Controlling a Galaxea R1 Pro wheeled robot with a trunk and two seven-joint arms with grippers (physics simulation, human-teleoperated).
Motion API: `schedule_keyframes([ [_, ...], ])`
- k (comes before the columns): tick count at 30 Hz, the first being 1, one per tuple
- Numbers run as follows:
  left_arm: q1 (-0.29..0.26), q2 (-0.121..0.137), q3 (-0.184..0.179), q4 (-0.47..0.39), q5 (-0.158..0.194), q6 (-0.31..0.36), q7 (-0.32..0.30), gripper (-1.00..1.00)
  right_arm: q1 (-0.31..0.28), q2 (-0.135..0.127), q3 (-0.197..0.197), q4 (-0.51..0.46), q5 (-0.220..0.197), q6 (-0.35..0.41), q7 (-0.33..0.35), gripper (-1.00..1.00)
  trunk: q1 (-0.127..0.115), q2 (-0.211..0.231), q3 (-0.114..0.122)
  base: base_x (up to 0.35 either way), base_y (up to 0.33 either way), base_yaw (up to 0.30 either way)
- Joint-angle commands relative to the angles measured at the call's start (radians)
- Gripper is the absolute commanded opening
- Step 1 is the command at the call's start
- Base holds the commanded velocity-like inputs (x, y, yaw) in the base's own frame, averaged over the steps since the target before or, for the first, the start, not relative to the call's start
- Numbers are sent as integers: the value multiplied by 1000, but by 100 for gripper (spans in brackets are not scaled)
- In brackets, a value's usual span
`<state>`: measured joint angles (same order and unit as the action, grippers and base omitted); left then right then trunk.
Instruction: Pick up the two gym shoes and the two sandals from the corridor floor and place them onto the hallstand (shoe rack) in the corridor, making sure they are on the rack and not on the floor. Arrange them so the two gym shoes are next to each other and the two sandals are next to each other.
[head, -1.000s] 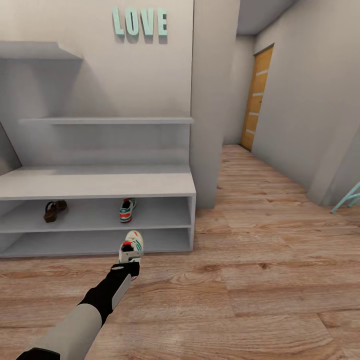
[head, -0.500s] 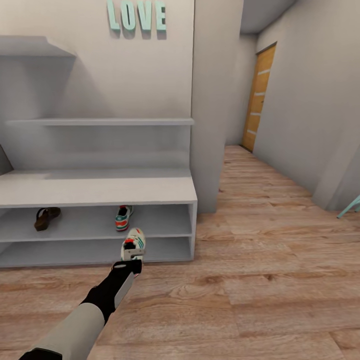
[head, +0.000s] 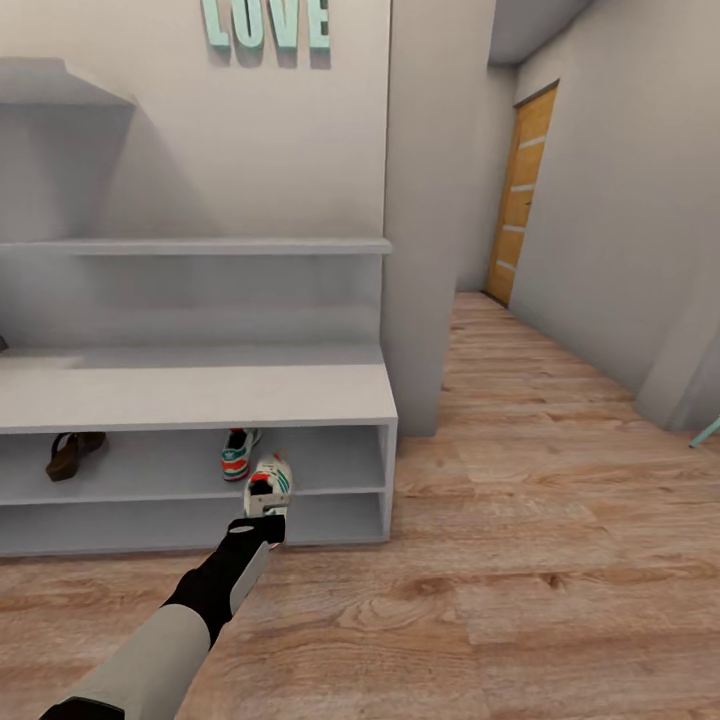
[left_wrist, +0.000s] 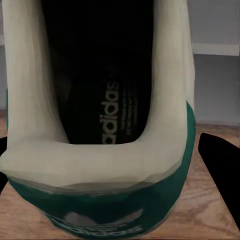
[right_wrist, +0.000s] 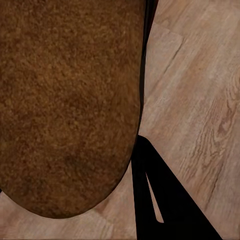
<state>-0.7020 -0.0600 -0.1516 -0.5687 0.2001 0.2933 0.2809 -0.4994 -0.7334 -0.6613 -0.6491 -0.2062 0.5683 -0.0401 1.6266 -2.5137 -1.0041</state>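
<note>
Two gym shoes counted. One gym shoe sits on the upper low shelf of the hallstand, heel outward. The second gym shoe is clamped in the left gripper at its heel, held in front of the rack's shelf edge, above the corridor floor, just right of the shelved one; the left wrist view shows its dark insole and green heel between the dark fingers. Sandals: one sandal lies on the same shelf, well to the left of the shelved shoe. In the right wrist view a brown suede-like surface, seemingly a second sandal's sole, sits against a black finger above floor planks; whether the right gripper clenches it, I cannot tell. Wall: teal letters. One wooden door down the corridor.
</note>
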Motion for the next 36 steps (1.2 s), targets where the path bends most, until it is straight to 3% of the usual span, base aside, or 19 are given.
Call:
schedule_keyframes([
  [1, 0, 1, -7, -1, 10, 4, 9, -100, -1, 0, -1, -1, -13, 5, -6, -100, 0, 0, -1, 340, 0, 0],
  [14, 0, 3, -7, 1, 12, 0, 9, -100, -1, 0, 0, -1, -13, 5, -6, -100, 0, 0, -1, 150, 0, 0],
  [30, 1, 5, -5, 3, 12, -1, 9, -100, -1, 0, -1, -1, -13, 5, -6, -100, 0, 0, -1, 321, 0, 0],
  [36, 1, 5, -5, 3, 12, -2, 9, -100, -1, 0, 0, -1, -13, 5, -6, -100, 0, 0, -1, 58, 30, 0],
])
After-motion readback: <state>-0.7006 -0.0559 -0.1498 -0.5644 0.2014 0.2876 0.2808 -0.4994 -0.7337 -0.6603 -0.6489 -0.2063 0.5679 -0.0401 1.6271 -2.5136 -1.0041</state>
